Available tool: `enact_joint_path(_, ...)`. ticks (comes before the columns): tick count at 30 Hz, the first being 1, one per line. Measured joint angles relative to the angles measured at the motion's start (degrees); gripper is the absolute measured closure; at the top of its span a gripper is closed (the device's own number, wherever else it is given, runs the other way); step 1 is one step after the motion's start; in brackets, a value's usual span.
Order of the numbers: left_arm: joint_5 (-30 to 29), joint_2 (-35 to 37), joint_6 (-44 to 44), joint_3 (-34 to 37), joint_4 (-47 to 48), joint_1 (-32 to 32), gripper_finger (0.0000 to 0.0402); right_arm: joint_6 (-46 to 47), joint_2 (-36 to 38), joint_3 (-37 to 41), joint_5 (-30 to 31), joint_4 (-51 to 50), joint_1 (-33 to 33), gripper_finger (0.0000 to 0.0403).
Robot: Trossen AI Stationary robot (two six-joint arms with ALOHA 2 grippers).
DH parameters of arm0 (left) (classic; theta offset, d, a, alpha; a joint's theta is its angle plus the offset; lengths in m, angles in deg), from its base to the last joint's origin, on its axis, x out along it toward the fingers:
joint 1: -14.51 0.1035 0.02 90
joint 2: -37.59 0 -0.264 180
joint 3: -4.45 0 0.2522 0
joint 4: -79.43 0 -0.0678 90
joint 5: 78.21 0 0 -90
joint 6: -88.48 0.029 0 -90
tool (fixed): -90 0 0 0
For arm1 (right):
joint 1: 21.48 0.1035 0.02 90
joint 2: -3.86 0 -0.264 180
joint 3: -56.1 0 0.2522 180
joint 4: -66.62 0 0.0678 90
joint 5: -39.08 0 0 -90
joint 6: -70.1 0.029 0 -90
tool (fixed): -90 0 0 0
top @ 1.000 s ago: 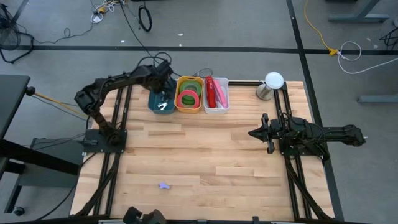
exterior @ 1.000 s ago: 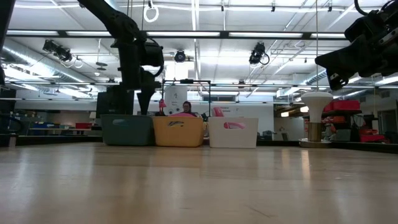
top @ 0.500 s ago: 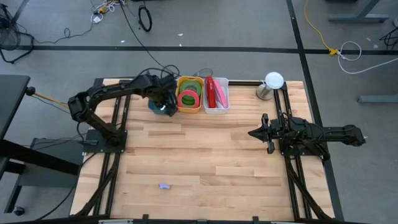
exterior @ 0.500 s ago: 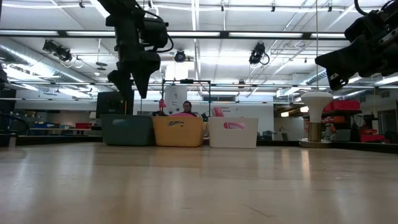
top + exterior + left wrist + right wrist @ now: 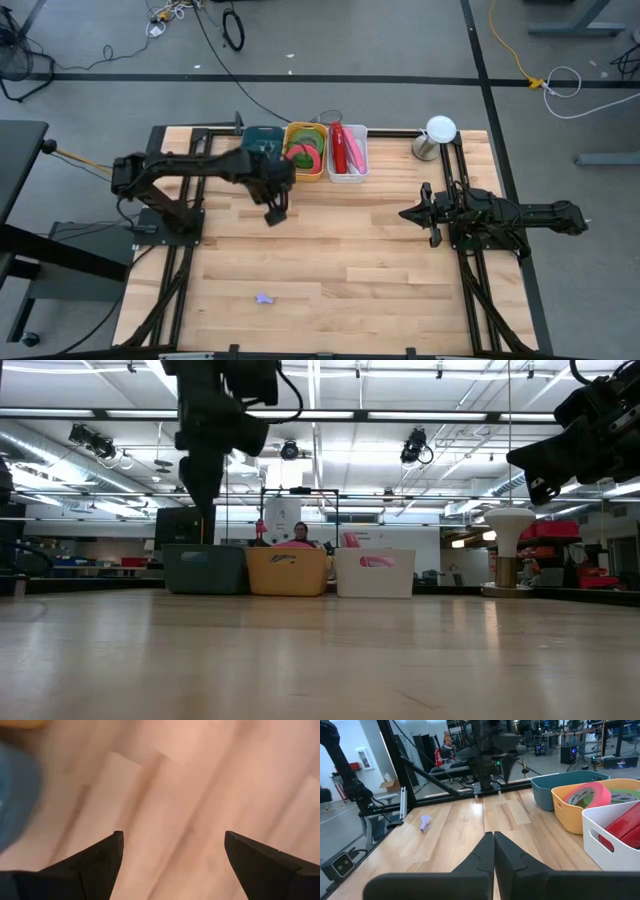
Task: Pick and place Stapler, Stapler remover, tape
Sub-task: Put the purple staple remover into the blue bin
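Note:
My left gripper point(image 5: 272, 215) point(image 5: 172, 840) hangs open and empty above bare table, just on the near side of the bins. The green tape point(image 5: 313, 142) point(image 5: 622, 795) lies in the yellow bin point(image 5: 290, 172) against a pink roll point(image 5: 590, 794). A red stapler point(image 5: 338, 148) point(image 5: 626, 832) lies in the white bin point(image 5: 360, 150). The left arm covers most of the teal bin point(image 5: 262, 134), and the stapler remover lies on the table. My right gripper point(image 5: 405, 213) point(image 5: 494, 840) waits shut above the table's right side.
Three bins stand in a row at the far edge point(image 5: 288, 570). A white round-topped object point(image 5: 438, 133) stands at the far right corner. A small purple stapler remover lies near the near edge. Bare wood lies between the arms.
My left gripper has risen out of the teal bin and swung toward the table's near edge. It now hangs over bare table in front of the bins. The right arm has kept still.

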Motion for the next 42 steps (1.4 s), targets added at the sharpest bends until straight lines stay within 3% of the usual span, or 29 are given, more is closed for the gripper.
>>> enact_joint_path(20, 7.66, 0.00, -0.17, 0.00, -0.04, -23.54, 0.0055, 0.00, 0.00, -0.02, -0.02, 0.00, -0.02, 0.0396)
enact_joint_path(30, 8.10, 0.00, -0.22, 0.00, -4.37, -36.08, 0.0055, 0.00, -0.01, 0.00, -0.02, 0.00, 0.00, 0.0396)
enact_joint_path(42, 5.53, -0.04, -11.82, -1.12, -13.35, -40.39, 0.0055, 0.00, 0.00, 0.00, -0.02, 0.00, 0.01, 0.0396)
